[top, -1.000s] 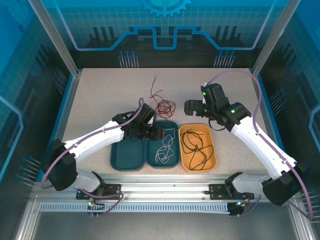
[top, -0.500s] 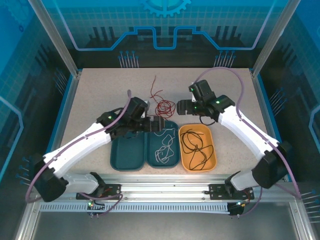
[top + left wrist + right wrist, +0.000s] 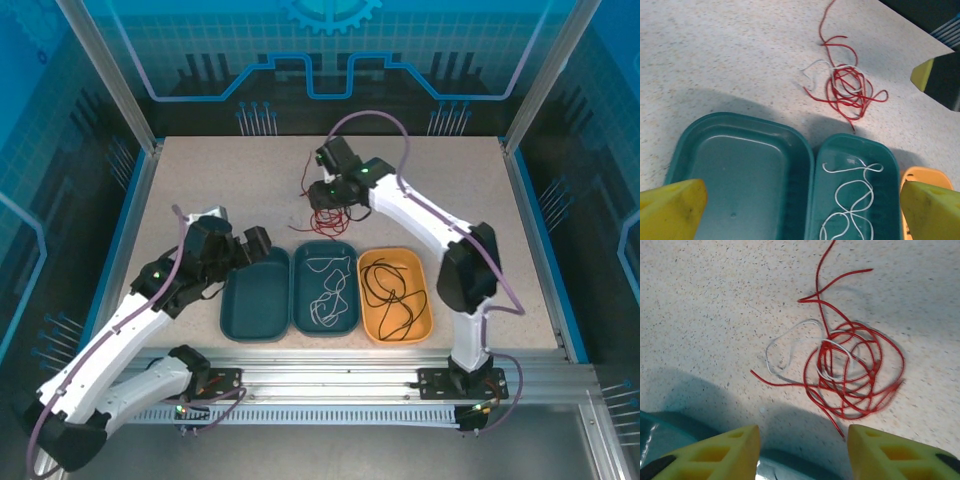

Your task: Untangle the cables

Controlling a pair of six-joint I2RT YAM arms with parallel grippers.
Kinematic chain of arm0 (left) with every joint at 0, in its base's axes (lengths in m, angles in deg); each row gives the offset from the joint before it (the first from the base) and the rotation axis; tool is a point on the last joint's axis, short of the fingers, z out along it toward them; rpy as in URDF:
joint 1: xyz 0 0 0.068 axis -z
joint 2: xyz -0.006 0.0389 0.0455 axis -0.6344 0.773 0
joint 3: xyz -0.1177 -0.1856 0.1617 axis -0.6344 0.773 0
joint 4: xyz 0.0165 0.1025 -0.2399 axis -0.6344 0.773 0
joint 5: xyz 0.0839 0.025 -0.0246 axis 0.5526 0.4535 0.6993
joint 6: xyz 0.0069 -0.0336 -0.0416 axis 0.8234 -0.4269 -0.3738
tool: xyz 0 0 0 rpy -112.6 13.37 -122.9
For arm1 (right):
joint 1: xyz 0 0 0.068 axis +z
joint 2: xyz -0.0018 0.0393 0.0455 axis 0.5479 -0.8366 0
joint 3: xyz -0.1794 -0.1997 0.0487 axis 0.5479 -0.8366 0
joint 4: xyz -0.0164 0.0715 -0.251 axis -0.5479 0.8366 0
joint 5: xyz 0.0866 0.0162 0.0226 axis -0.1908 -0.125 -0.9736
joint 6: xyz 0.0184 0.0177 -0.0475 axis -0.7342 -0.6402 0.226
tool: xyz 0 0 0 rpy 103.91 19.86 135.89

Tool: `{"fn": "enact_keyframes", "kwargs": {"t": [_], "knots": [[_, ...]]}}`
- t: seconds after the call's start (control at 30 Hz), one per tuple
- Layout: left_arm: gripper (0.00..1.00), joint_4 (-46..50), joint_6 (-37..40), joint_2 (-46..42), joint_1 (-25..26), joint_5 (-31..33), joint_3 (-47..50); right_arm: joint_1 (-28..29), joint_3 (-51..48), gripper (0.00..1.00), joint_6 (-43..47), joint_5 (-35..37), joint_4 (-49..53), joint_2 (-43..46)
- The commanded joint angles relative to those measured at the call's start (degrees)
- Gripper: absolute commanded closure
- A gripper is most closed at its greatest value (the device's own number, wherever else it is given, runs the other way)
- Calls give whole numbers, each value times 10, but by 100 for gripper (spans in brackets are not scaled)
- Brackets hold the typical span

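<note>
**Right wrist view: white strand caught in the red coil, so a careless pinch lifts both**

My right gripper (image 3: 804, 440) hangs well above the table (image 3: 700, 300), fingers partly apart and gripping nothing. Just ahead of the fingertips lies the red cable (image 3: 850, 370), wound in tight overlapping loops. A white strand (image 3: 785, 335) threads through the coil and bulges out to one side.

The main risk, as I judge it, is pinching the thick of the coil. That would catch several red loops and the white strand together, and pulling up would cinch the knot rather than free it. A wire this thin, lying flat, could also slip from my pads.

One red tail runs back toward me, near the rim of the middle tray (image 3: 860, 137). Dragged across that tray, it could hook the white cable (image 3: 855, 195) lying there.

My left gripper (image 3: 805, 210) is spread wide and carries nothing, hovering above the left tray (image 3: 740, 117), well apart from the tangle. Nothing there pins the white strand if I lift.

Beyond the middle tray, the black cable (image 3: 390, 290) sits in the orange tray (image 3: 425, 290).
</note>
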Motion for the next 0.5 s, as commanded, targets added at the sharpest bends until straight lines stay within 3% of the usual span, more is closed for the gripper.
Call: {"fn": "enact_keyframes", "kwargs": {"t": [0.0,0.2,0.47], "knots": [[1,-17,-24,-21,-12,9,21,20,69,57,-35,23,59,-65],[1,-16,-20,-13,-19,-3,29,35,134,63,-91,53,65,-144],[1,-29,-18,1,-22,-20,36,37,127,56,-139,82,3,-172]]}}
